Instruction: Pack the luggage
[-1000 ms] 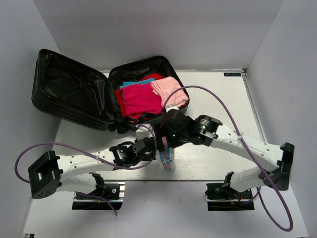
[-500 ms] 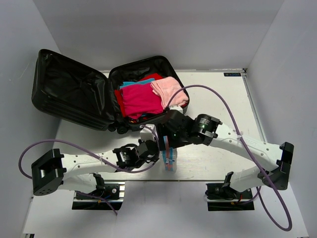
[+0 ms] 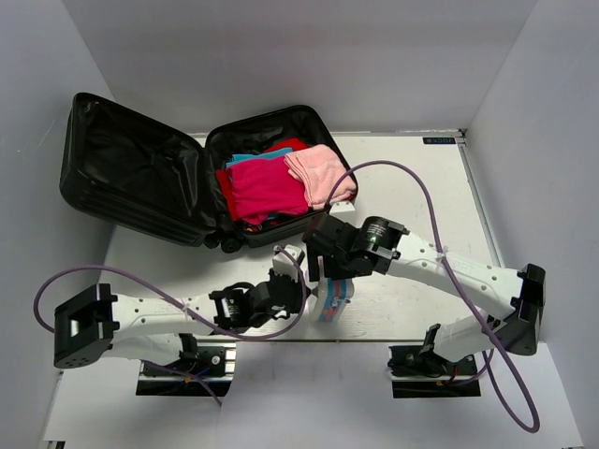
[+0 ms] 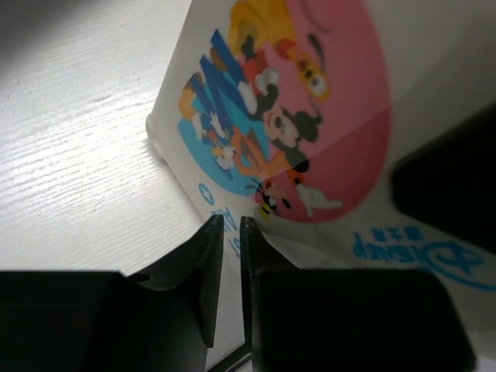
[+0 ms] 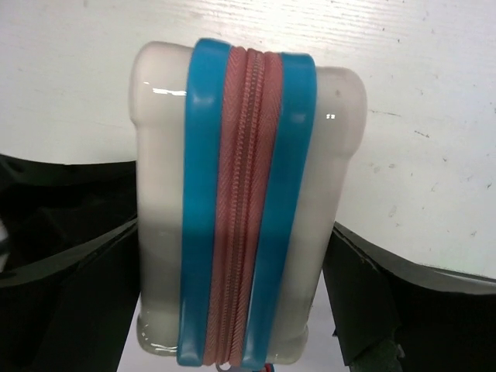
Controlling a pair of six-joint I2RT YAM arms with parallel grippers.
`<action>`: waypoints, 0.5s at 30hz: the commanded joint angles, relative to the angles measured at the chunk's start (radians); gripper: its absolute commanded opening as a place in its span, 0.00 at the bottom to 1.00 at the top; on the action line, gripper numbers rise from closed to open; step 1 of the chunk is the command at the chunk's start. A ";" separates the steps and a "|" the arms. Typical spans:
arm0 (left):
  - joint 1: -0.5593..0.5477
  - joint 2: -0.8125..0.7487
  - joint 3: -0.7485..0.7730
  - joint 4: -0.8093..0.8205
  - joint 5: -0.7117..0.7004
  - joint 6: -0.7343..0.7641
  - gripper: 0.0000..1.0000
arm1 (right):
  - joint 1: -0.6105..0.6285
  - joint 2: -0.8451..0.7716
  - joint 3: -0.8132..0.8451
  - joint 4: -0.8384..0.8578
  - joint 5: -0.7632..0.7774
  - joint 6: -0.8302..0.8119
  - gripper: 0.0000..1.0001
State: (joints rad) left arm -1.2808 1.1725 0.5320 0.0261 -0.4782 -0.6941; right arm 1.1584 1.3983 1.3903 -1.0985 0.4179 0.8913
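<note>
The luggage [image 3: 131, 173] lies open at the back left, its right half filled with folded clothes [image 3: 267, 187]. Above the table near its front my right gripper holds a white pouch [image 3: 335, 299] with blue strips and a pink zipper. In the right wrist view the pouch [image 5: 248, 201] fills the gap of my right gripper [image 5: 232, 229], which is open wide, its fingers [image 5: 93, 279] flanking both sides. My left gripper [image 4: 228, 221] sits against the pouch's cartoon-printed face [image 4: 310, 116], its jaws almost together with nothing between them. From above, the left gripper [image 3: 298, 292] is just left of the pouch.
The suitcase's open lid [image 3: 103, 140] leans back beyond the table's left end. A pink towel [image 3: 320, 173] tops the clothes near the shell's right wall. White walls enclose the table [image 3: 421, 187] at the back and sides. Purple cables loop from both arms.
Both grippers and the pouch have shifted a little to the right. The left jaws have narrowed to a slit. The right jaws stay wide.
</note>
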 commanded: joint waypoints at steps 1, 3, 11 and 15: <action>-0.011 -0.048 -0.012 0.025 0.006 0.062 0.25 | -0.005 0.013 -0.025 -0.026 -0.019 0.020 0.88; -0.006 -0.068 -0.013 0.011 -0.006 0.056 0.25 | -0.006 0.027 -0.042 -0.018 -0.027 0.006 0.77; -0.009 -0.190 -0.029 -0.135 -0.097 0.019 0.25 | -0.020 0.047 0.006 -0.035 -0.008 -0.032 0.00; -0.009 -0.254 0.022 -0.371 -0.221 0.015 0.27 | -0.026 0.009 0.120 -0.069 0.106 -0.104 0.00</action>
State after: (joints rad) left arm -1.2850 0.9745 0.5011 -0.1398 -0.5777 -0.6720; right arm 1.1446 1.4307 1.4151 -1.1175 0.4026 0.8532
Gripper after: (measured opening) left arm 0.264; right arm 0.808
